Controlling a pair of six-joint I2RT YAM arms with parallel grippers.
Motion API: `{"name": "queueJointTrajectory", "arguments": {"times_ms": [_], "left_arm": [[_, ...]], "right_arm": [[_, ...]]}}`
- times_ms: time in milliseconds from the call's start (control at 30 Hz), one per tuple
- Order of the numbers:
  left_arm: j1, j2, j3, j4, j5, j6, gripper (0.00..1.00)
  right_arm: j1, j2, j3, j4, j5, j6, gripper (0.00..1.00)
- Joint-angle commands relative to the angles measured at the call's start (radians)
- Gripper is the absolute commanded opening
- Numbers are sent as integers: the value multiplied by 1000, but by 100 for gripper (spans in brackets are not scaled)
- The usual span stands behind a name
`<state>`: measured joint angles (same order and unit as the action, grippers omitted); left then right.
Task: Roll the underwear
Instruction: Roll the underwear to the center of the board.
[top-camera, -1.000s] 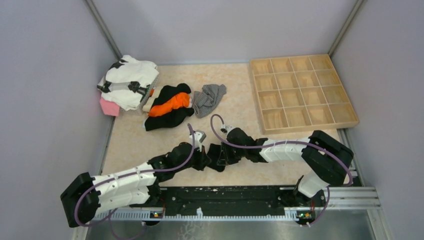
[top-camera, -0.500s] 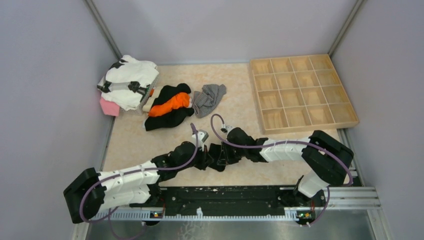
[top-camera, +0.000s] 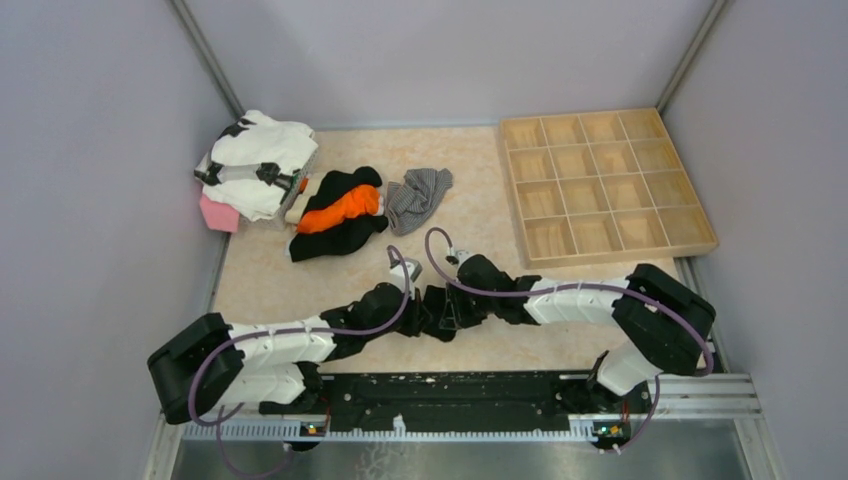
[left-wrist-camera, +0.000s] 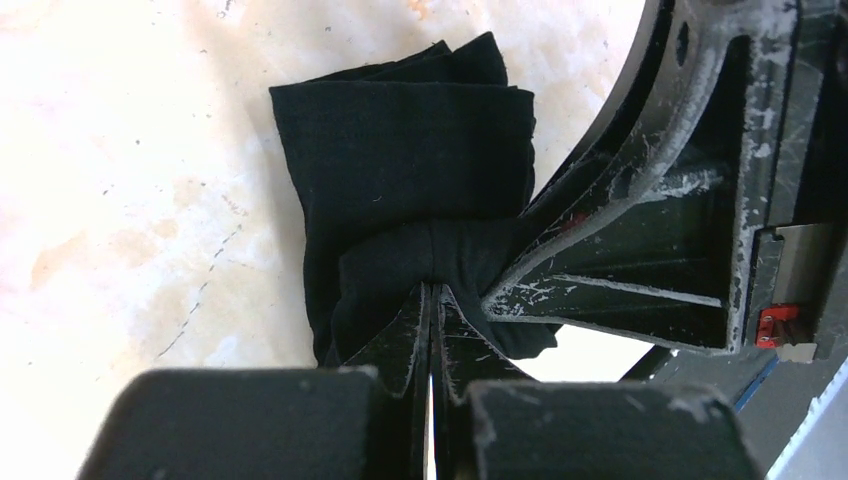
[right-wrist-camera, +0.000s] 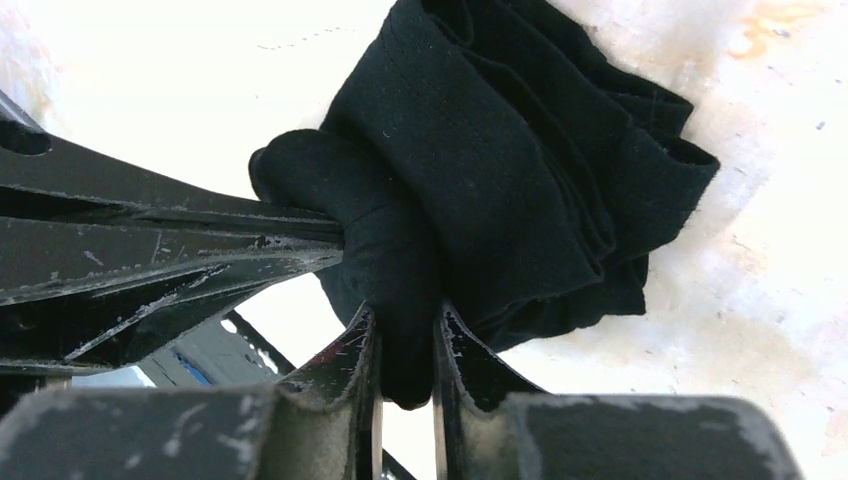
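The plain black underwear (top-camera: 437, 312) lies bunched on the table between my two grippers. My left gripper (top-camera: 421, 311) is shut, empty, over it, and in the left wrist view the closed tips (left-wrist-camera: 434, 290) press on the folded black underwear (left-wrist-camera: 400, 150). My right gripper (top-camera: 456, 308) holds a thick fold of the same garment; the right wrist view shows the cloth (right-wrist-camera: 500, 150) squeezed between its fingers (right-wrist-camera: 405, 325). The two grippers meet almost tip to tip. The grey striped underwear (top-camera: 418, 196) lies crumpled farther back on the table.
A wooden grid tray (top-camera: 605, 185) sits at the back right. A black and orange cloth pile (top-camera: 340, 215), a white and black garment (top-camera: 255, 160) and a pink item (top-camera: 218, 214) lie at the back left. Grey walls close in the sides.
My left arm has stretched to the right, its elbow and forearm moving toward the centre. The right gripper has shifted slightly right with the black underwear. The left stays shut; the right begins to open.
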<state>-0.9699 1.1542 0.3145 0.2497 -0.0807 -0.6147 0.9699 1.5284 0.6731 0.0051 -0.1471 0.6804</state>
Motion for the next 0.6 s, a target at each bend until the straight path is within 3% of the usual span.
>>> {"name": "queueJointTrajectory", "arguments": {"times_ms": [0,333,567], "left_arm": [[0,65,-18,35,-42,-21,0],[0,151,7,64,-23,-14,0],[0,178,23,78,1,-6,0]], "right_arm": [[-18,-38,-24,-106,50,-33,17],[-17,-199,-34,-140,66,-23,42],[-17,-344,-62,-213,216,-13,41]]}}
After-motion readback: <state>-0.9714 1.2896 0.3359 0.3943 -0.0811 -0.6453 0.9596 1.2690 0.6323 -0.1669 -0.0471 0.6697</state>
